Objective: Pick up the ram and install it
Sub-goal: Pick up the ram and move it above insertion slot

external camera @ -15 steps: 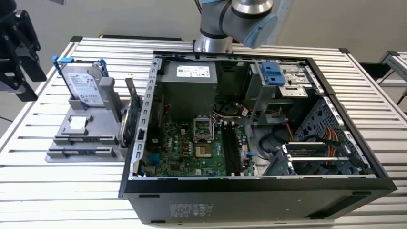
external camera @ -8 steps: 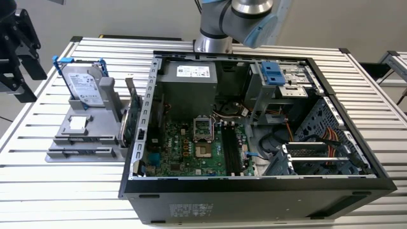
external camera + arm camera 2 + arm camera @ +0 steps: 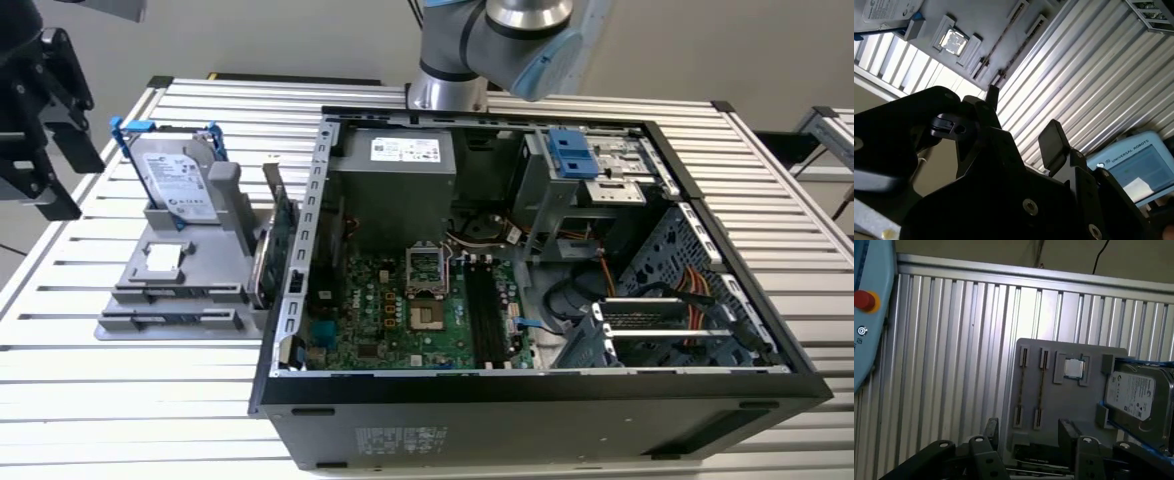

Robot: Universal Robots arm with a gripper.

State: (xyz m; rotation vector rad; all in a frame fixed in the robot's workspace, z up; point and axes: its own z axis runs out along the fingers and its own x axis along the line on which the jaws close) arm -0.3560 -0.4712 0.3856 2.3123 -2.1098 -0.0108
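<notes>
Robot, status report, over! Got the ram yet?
Black end effector open, empty. Thin dark ram stick standing in grey plastic holder, not gripped. Path looks clear.

A table [image 3: 120,400] with a top of ribbed silver metal slats stands before a plain grey wall [image 3: 267,40]. Past its edge at the exterior view's right is a second slatted table [image 3: 834,135]. In the first wrist view, bright light shines on the slats, and past the table's far edge a brownish floor [image 3: 979,252] is seen.
</notes>
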